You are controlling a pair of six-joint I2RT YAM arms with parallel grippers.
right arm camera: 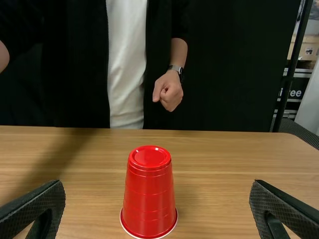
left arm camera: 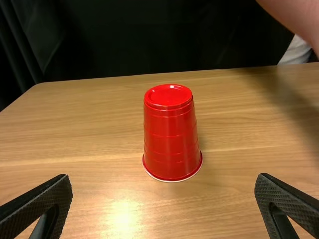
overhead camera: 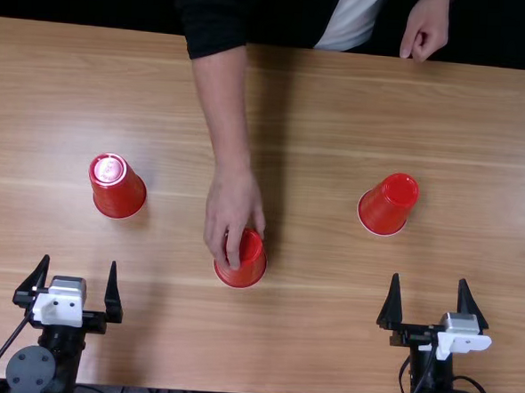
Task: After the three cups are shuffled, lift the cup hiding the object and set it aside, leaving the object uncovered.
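Three red plastic cups stand upside down on the wooden table (overhead camera: 338,121), mouths on the wood and flat bottoms up. Each is tapered, ringed with faint horizontal ribs, and shows a thin white line where its rim meets the table. The left gripper (overhead camera: 78,264) holds nothing; its two black fingers (left arm camera: 40,201) stand wide apart. The left cup (overhead camera: 117,188) is straight ahead of it, a little toward the other gripper's side and well clear of the fingertips. Light glares off this cup's upturned bottom. The right gripper (overhead camera: 428,281) is likewise spread and holds nothing. The right cup (overhead camera: 389,204) stands ahead of it, shifted slightly toward the left gripper and apart from the fingers. From that wrist it sits between the two fingers, upright and untouched. The middle cup (overhead camera: 241,259) lies about midway between the two grippers, just ahead of the line of their fingertips and closer to them than the other two cups. A person's hand (overhead camera: 232,214), reaching in from across the table in a dark sleeve, grips this cup from above, its fingers wrapped round the side facing the left gripper. The person's other hand (overhead camera: 426,28) is curled in a loose fist at the table's far edge, beyond the right gripper. Whatever is hidden cannot be made out under any cup.
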